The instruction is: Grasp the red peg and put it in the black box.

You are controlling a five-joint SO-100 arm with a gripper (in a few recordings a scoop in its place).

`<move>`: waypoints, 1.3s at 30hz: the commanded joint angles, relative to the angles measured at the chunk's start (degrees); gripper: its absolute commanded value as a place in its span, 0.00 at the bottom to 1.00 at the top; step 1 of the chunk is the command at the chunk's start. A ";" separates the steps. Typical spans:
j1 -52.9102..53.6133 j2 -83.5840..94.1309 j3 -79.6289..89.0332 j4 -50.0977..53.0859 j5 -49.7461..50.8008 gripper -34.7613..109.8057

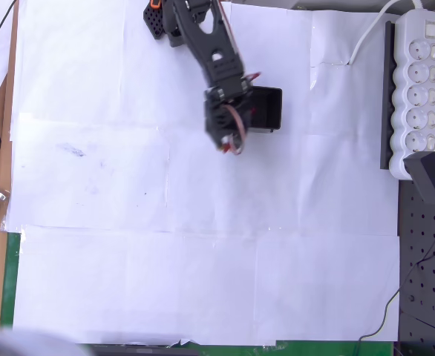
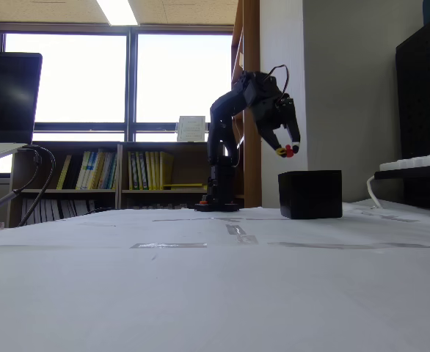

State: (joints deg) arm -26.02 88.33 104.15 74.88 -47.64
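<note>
Black two-finger hand is pinched shut on the tiny dark-red peg, raised over the near-left rim of the squarish black plastic box; releasing here (off-centre) risks the peg clipping the wall and bouncing onto the worktop.

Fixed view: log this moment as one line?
gripper: shut on small dark-red peg | position: above squarish black plastic box, clear of rim | peg: not yet released

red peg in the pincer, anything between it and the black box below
Nothing visible. In the fixed view the pincer holds the red peg in open air above the black box, near its left side. The overhead view puts the pincer by the box's left edge.
</note>
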 commanded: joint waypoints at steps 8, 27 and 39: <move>-10.90 0.09 8.96 13.62 8.96 0.24; -15.56 4.39 3.08 9.05 21.88 0.52; -16.26 4.75 5.10 10.46 16.00 0.56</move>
State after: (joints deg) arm -41.66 94.13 105.47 85.25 -29.62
